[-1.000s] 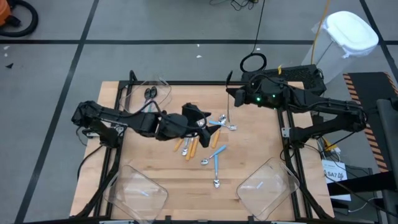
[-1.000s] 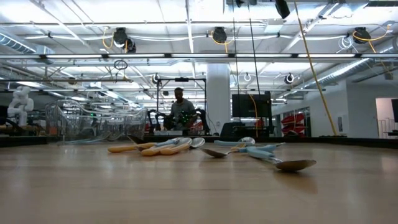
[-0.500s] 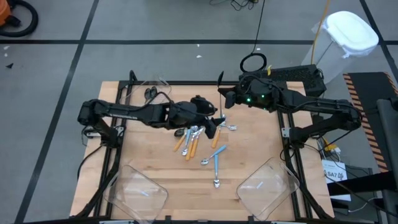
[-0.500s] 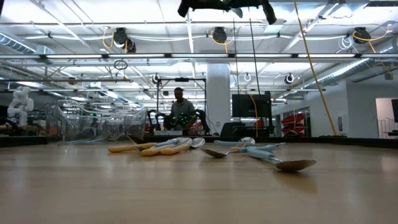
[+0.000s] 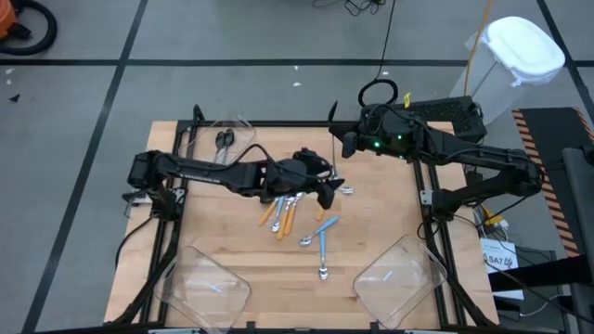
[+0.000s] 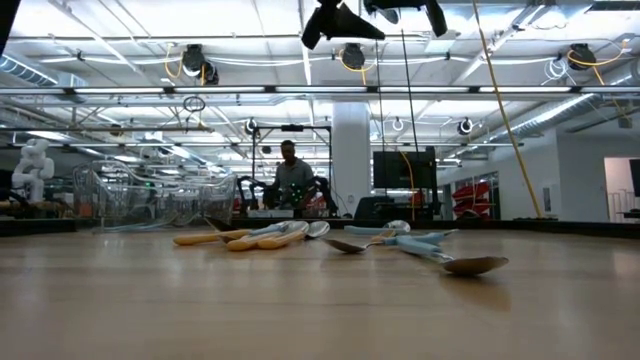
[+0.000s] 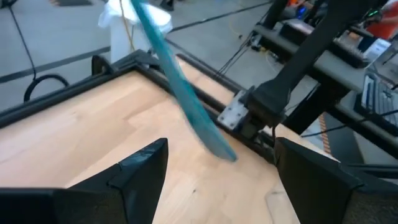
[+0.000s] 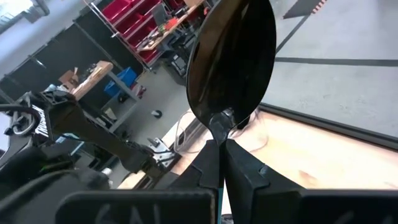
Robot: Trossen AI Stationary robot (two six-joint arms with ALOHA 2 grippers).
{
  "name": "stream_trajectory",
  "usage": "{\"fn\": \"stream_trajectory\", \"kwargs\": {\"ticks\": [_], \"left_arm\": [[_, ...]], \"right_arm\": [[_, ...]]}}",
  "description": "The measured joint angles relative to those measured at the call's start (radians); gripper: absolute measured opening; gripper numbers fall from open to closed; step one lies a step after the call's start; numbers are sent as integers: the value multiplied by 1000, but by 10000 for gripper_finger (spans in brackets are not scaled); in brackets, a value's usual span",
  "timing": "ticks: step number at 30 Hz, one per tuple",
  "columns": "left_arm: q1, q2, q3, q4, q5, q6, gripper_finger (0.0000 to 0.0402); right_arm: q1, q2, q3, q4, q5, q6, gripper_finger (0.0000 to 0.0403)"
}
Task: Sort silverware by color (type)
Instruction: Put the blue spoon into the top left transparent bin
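My right gripper [image 5: 341,144] hovers over the far middle of the table, shut on a spoon with a black bowl [image 8: 231,59] and a light-blue handle [image 7: 180,87]. My left gripper [image 5: 329,193] is open in the air just near of it. The hanging handle shows ahead between the left fingers [image 7: 140,171], apart from them. Several spoons lie flat on the table's middle. Some have orange handles [image 5: 281,218] and some light-blue ones [image 5: 323,243]. The low view shows them in a row [image 6: 260,237]. My right gripper pinches the spoon's neck [image 8: 217,127], just below the black bowl, between its two fingertips [image 8: 239,162]. The spoon stands roughly upright, clear of the table. Its bowl is above the fingers and its handle hangs below them.
A clear bin [image 5: 223,139] at the far left holds dark-bowled spoons. Two more clear bins sit at the near left [image 5: 209,286] and near right [image 5: 401,278]. A white-lidded container [image 5: 520,51] stands off the table at the far right. A person [image 6: 290,175] sits in the room beyond.
My left gripper has reached toward the table's right edge and toward the spoon held in my right gripper, sinking a little and staying open. It has come into the top of the low view. My right gripper has rolled slightly, so its spoon now stands at a slightly different slant.
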State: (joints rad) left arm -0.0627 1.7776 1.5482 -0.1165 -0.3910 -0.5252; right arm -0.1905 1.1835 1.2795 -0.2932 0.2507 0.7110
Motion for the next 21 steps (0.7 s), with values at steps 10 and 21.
{"fn": "stream_trajectory", "kwargs": {"ticks": [10,21], "left_arm": [[18,28,0,13,-3,-54,245],[49,30,0,-1,-2,-80,62]], "right_arm": [[0,0,0,-4,-18,-17,4],[0,0,0,-7,-13,-17,4]]}}
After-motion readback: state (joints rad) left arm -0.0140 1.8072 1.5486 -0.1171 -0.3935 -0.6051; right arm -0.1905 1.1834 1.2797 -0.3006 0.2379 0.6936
